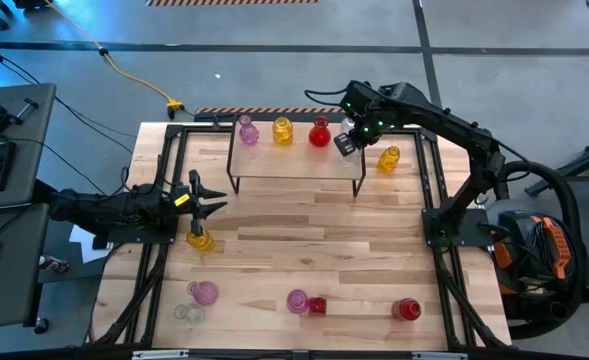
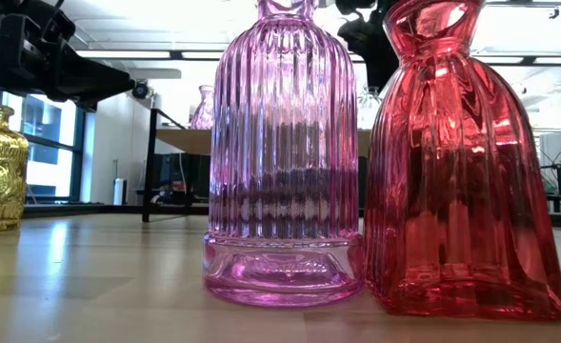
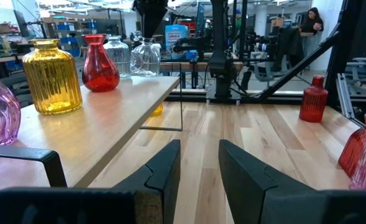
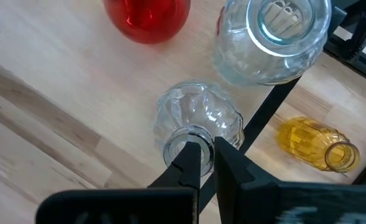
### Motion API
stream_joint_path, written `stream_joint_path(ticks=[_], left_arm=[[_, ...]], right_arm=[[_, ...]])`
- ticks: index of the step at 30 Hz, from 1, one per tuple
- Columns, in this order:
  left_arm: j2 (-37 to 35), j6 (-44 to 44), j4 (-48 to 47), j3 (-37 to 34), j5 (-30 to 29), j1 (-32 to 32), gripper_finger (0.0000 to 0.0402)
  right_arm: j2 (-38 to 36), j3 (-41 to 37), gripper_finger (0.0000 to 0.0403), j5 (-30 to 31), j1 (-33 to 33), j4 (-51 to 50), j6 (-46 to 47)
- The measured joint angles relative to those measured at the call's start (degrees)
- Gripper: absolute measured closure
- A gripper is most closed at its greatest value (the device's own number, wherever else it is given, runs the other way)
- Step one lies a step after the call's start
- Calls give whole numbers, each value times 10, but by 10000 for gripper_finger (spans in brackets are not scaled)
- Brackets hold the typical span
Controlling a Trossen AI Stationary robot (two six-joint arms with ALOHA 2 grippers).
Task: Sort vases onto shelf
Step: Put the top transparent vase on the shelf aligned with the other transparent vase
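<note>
The right gripper (image 4: 206,163) pinches the rim of a small clear vase (image 4: 200,121) standing at the shelf's (image 1: 294,160) right end, at about 1 o'clock on the table (image 1: 304,250). The left gripper (image 1: 217,204) hangs with its fingers parted and empty at 9 o'clock, just above a yellow vase (image 1: 201,239) on the tabletop.

On the shelf I count five vases: a pink one (image 1: 247,131), a yellow one (image 1: 282,131), a red one (image 1: 319,133), a larger clear one (image 4: 273,38) and the held one.

Off the shelf stand seven: two yellow, the second (image 1: 390,159) just right of the shelf; two pink (image 1: 203,292) (image 1: 296,300); two red (image 1: 317,305) (image 1: 405,309); one clear (image 1: 183,312) at 7 o'clock.
</note>
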Motion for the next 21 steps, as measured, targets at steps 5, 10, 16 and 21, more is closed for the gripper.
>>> stream_joint_path(ticks=[5,10,16,21], left_arm=[[0,0,0,0,0,0,302],[0,0,0,0,0,0,302],[0,0,0,0,0,0,302],[0,0,0,0,0,0,302]], right_arm=[[2,0,401,2,0,0,3],[2,0,401,14,-6,-1,3],[2,0,401,-5,-8,6,1],[2,0,401,-13,-8,-8,0]])
